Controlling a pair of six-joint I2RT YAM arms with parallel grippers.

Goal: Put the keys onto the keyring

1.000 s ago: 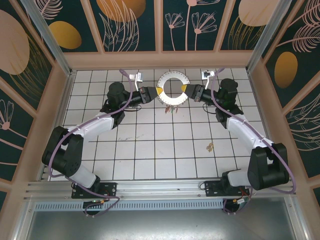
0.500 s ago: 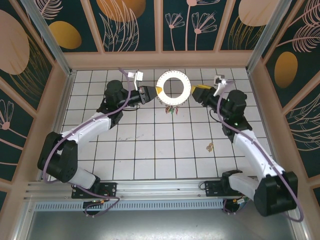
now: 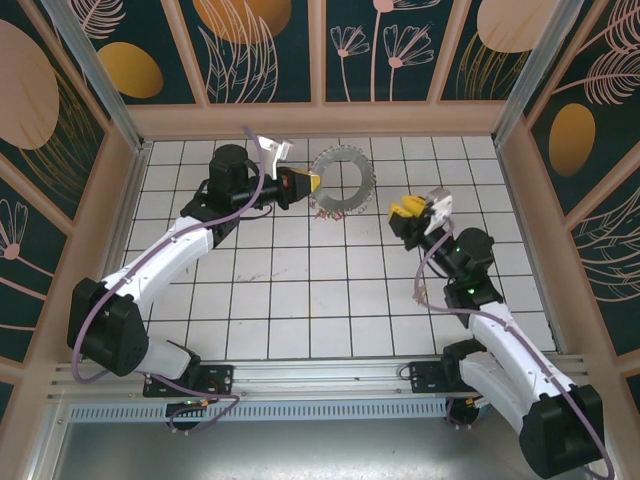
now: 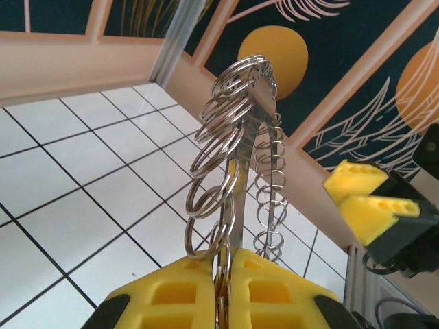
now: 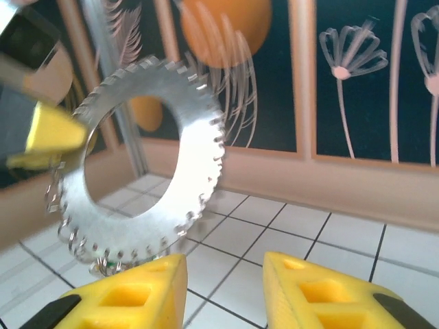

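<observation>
Top view: left gripper [image 3: 308,183] clamped on the left rim of the keyring [image 3: 340,204], ring held up over the far end of the tiled floor [image 3: 300,290]; right gripper [image 3: 407,209] off to the ring's right, apart from it. Left wrist: ring seen edge-on, pinched between the yellow fingers [image 4: 171,295], small wire loops [image 4: 212,147] fringing its rim, and the right gripper's yellow tips beyond. Right wrist: jaws parted, nothing between them; ring ahead, upright, not touched
</observation>
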